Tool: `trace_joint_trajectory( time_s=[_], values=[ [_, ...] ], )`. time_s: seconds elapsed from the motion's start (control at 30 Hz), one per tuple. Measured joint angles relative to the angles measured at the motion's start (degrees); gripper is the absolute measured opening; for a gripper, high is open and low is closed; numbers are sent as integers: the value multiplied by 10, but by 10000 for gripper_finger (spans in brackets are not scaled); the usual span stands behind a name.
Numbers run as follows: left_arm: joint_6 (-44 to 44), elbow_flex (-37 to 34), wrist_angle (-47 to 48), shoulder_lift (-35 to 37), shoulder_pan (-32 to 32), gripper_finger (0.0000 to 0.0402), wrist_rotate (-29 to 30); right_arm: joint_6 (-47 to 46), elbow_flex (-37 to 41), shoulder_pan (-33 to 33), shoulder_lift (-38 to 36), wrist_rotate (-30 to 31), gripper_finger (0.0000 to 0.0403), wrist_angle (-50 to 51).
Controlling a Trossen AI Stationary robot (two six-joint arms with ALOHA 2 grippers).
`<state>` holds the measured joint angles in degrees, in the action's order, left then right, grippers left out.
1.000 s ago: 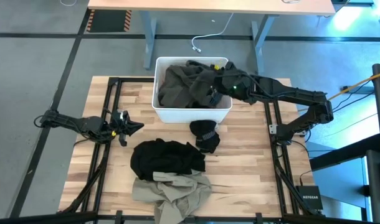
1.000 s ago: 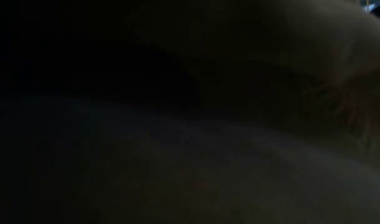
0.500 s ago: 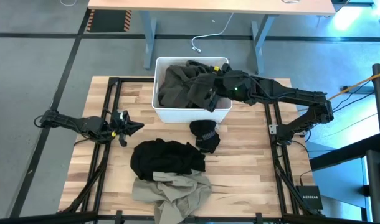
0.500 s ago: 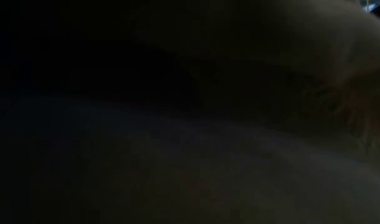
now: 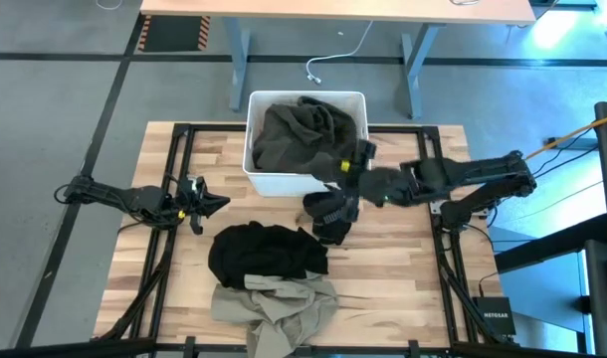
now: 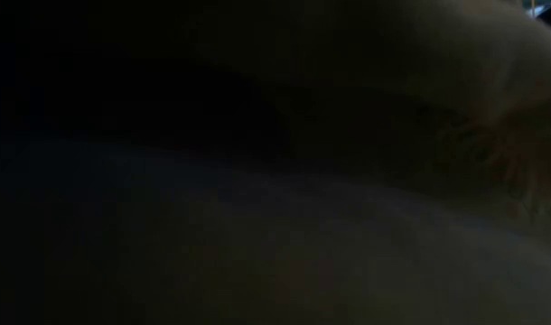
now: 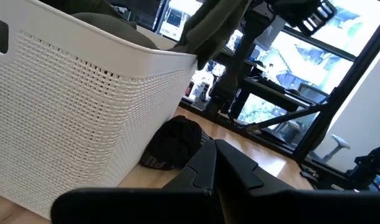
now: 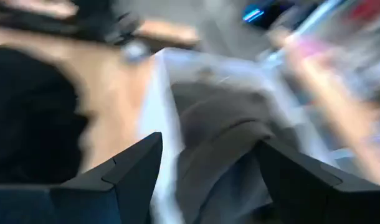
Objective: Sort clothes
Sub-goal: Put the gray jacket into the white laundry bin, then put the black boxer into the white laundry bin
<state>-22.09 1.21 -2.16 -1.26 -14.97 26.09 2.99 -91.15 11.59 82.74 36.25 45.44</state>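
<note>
A dark olive garment (image 5: 302,129) lies heaped in the white bin (image 5: 284,182); in the left wrist view a part of it (image 7: 213,28) stands above the bin's corner. A small black garment (image 5: 328,217) lies on the table just in front of the bin. A larger black garment (image 5: 267,255) and a khaki-beige one (image 5: 279,304) lie near the front edge. The pink checked shirt is out of view. My right gripper (image 5: 341,182) is part open, with part of the olive garment caught on its fingers, at the bin's near right corner, above the small black garment. My left gripper (image 5: 212,202) is shut and rests at the table's left.
The low view is dark all over, with cloth lying against the camera. A black frame rail (image 5: 176,229) runs along each side of the wooden table (image 5: 403,288). The right arm (image 5: 463,174) reaches in from the table's right.
My right gripper has drawn back from over the bin's right side toward the table's near edge and now hangs at the bin's near right corner. The olive garment stays in the bin.
</note>
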Motion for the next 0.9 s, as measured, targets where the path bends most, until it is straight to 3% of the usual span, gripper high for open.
trace_joint_trajectory(
  time_s=[0.13, 0.43, 0.63, 0.77, 0.9],
  values=[
    [-1, 0, -4, 0, 0, 1, 0, 74, -1, -48, 0, 106, 276, -77],
    [11, 0, 1, 0, 0, 1, 0, 78, 0, -228, 9, -14, 276, -49],
    [15, 0, 0, 0, 0, 1, 0, 78, 0, -191, -10, -156, 276, -51],
    [4, 0, 3, 0, 0, 1, 0, 96, 0, -147, -8, -168, 276, -54],
    [-15, 1, 4, 0, -6, 1, -14, 57, 0, -85, -7, -165, 276, -43]
  ],
)
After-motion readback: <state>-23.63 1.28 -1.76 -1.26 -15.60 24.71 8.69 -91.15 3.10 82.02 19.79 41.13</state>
